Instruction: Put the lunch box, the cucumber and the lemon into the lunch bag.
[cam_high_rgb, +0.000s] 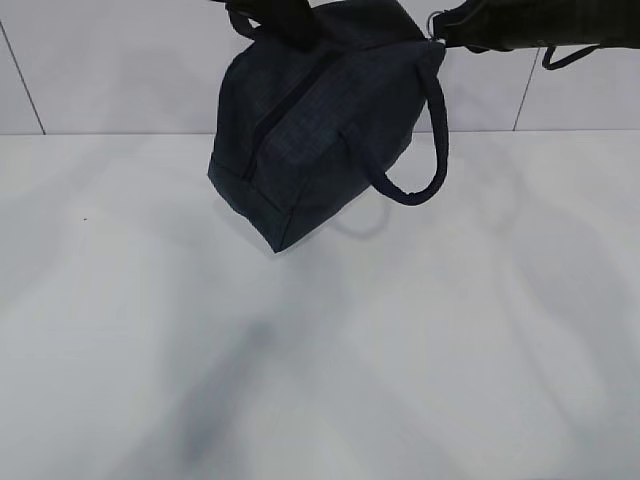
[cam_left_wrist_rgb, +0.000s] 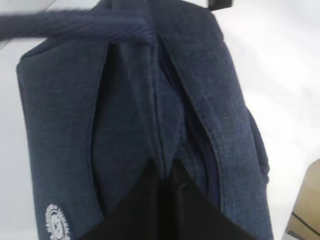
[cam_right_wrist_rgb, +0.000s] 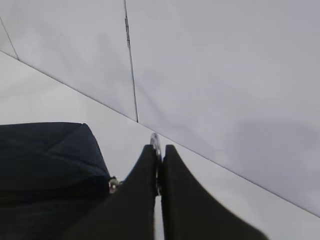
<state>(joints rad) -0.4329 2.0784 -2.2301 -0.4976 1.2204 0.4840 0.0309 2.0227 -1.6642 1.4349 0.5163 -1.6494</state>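
Observation:
The dark navy lunch bag (cam_high_rgb: 320, 130) hangs tilted above the white table, held up at the top of the exterior view. One loop handle (cam_high_rgb: 425, 160) dangles at its right. My left gripper (cam_left_wrist_rgb: 162, 172) is shut on a fold of the bag's fabric (cam_left_wrist_rgb: 135, 115); the round white logo (cam_left_wrist_rgb: 57, 225) shows at lower left. My right gripper (cam_right_wrist_rgb: 159, 152) is shut on the metal ring pull (cam_right_wrist_rgb: 156, 142) of the zipper, beside the bag's corner (cam_right_wrist_rgb: 50, 155). The lunch box, cucumber and lemon are out of view.
A white tabletop (cam_high_rgb: 320, 350) lies below the bag, with a tiled white wall (cam_high_rgb: 100, 60) behind it. A tan edge (cam_left_wrist_rgb: 307, 205) shows at the lower right of the left wrist view.

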